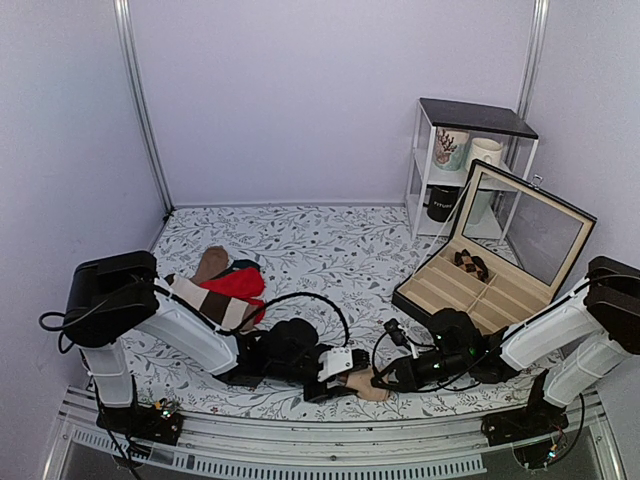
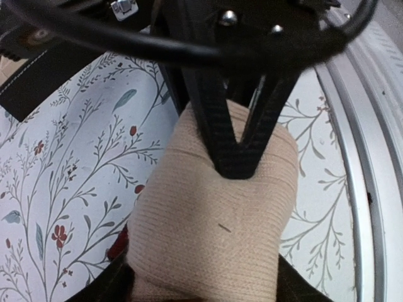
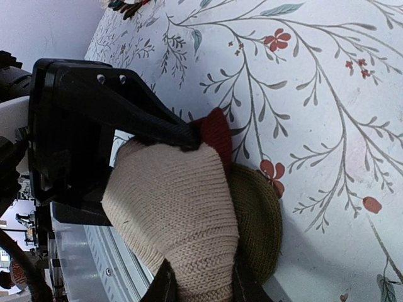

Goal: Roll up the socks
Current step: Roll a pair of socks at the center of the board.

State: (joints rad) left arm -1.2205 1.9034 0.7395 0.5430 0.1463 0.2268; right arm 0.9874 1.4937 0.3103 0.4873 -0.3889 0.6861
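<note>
Socks [image 1: 366, 388]: tan roll w/ olive + rust-red layers showing, at 6 o'clock on table [image 1: 330, 245], by near edge. R claw [image 2: 236, 165]: fingers pinched into a V, tips together, nipping roll's top fold. L claw [image 3: 204, 290]: fingers apart approx roll-width, clamping its two sides. Red sock [image 1: 238, 284] lies at 9 o'clock.

The right tool [image 2: 236, 165] pointed down from the top centre. Its black fingers [image 2: 211, 107] met in a V, tips pressed into the rolled tan socks [image 2: 214, 233] on the floral desk [image 2: 69, 176].
</note>
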